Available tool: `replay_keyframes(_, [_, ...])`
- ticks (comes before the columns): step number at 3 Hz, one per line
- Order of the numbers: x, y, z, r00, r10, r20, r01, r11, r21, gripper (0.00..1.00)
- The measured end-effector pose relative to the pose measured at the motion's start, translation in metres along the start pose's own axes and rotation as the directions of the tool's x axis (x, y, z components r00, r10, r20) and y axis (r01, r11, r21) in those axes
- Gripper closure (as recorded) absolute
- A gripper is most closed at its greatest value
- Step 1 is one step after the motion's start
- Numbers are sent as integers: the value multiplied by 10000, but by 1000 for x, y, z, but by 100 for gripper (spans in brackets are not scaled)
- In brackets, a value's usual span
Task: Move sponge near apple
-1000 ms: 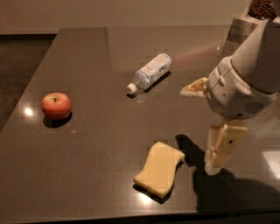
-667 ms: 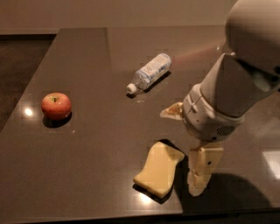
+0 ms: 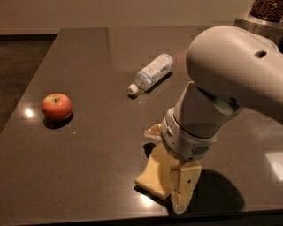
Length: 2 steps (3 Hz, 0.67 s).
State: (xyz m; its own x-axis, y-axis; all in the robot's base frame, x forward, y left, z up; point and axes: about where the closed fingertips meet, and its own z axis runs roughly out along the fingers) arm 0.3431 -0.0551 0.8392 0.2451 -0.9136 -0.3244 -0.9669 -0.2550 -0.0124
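Observation:
The pale yellow sponge lies flat on the dark table near the front edge, partly hidden under my arm. My gripper is right over it, pointing down. It is open, with one finger on the near side of the sponge and the other finger on its far side. The red apple sits on the table far to the left, well apart from the sponge.
A clear plastic bottle lies on its side at mid-table behind the gripper. The table's front edge runs close to the sponge. A container of dark contents stands at the back right.
My arm has swung left and toward the front, from beside the sponge's right side to over it. The fingers now straddle the sponge. Sponge, apple and bottle have not moved.

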Motion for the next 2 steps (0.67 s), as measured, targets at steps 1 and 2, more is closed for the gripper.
replay_keyframes(1, [-1, -1, 7, 10000, 59, 19, -59, 10000, 3, 23])
replay_keyframes(2, [-11, -9, 2, 10000, -5, 66, 5, 10000, 88, 46])
